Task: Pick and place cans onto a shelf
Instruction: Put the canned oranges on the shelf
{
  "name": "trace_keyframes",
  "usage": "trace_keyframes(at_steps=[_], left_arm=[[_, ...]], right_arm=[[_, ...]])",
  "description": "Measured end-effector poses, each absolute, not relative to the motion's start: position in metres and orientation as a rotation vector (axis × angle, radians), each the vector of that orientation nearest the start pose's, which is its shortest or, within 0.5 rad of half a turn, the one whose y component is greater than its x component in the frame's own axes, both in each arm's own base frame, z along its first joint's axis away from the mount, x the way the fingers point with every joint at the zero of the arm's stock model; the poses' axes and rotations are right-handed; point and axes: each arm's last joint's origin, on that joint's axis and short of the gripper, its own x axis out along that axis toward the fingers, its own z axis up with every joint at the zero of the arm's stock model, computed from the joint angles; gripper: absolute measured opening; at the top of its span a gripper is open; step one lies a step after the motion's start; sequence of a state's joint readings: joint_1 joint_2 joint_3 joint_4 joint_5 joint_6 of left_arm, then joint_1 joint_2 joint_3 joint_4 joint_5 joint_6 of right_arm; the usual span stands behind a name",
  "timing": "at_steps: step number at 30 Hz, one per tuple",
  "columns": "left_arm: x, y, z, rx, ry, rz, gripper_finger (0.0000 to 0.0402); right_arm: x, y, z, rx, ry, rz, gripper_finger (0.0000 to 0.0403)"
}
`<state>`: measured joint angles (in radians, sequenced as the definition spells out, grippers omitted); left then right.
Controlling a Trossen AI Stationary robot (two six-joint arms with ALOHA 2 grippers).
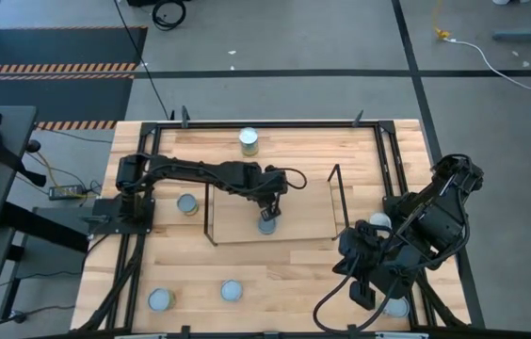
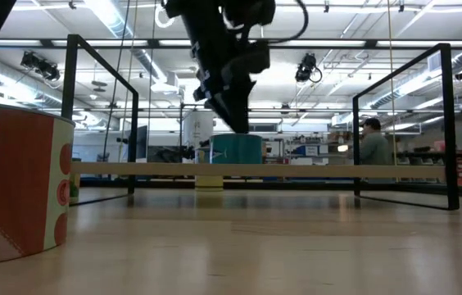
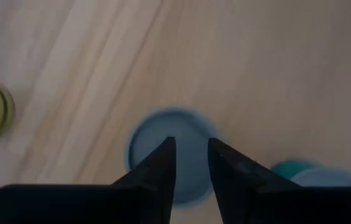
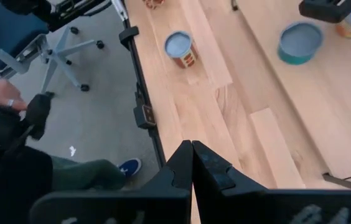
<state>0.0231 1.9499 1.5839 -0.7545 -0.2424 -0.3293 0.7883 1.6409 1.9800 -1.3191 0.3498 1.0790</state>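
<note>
The left gripper (image 1: pixel 267 213) hangs directly above a teal can (image 1: pixel 266 225), its jaws narrowly parted and not gripping it. That can stands on the shelf (image 1: pixel 237 231) base at table centre, seemingly just set down. Other cans wait on the table: one (image 1: pixel 249 141) at 12 o'clock, one (image 1: pixel 187 203) at 9. The right gripper (image 4: pixel 192 163), jaws pressed together, idles at 4 o'clock.
</note>
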Motion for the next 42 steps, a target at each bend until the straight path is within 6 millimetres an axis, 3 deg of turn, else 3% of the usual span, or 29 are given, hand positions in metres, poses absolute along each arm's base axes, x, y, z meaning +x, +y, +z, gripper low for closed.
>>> trace_keyframes(at_steps=[5, 9, 14, 19, 26, 30, 42], left_arm=[[0.418, 0.016, 0.262, -0.131, 1.001, 0.38, 0.0098], [0.419, 0.016, 0.299, -0.089, 0.967, 0.349, 0.0098], [0.414, 0.015, 0.352, 0.015, 0.903, 0.295, 0.0098], [0.406, 0.019, 0.388, 0.091, 0.838, 0.344, 0.0098], [0.402, 0.005, 0.408, 0.081, 0.787, 0.274, 0.0098], [0.399, -0.008, 0.415, 0.116, 0.781, 0.224, 0.0098], [0.38, -0.028, 0.441, 0.124, 0.734, 0.178, 0.0098]], right_arm=[[0.215, 0.204, 0.423, 0.429, 0.926, -0.155, 0.0019], [0.198, 0.198, 0.416, 0.398, 1.02, -0.292, 0.0042], [0.178, 0.193, 0.423, 0.464, 1.017, -0.254, 0.0092], [0.162, 0.191, 0.425, 0.417, 0.999, -0.215, 0.0144], [0.147, 0.201, 0.389, 0.214, 1.115, -0.175, 0.0163], [0.138, 0.195, 0.37, 0.248, 1.238, -0.21, 0.0159], [0.097, 0.135, 0.303, 0.279, 1.46, -0.387, 0.0172]])
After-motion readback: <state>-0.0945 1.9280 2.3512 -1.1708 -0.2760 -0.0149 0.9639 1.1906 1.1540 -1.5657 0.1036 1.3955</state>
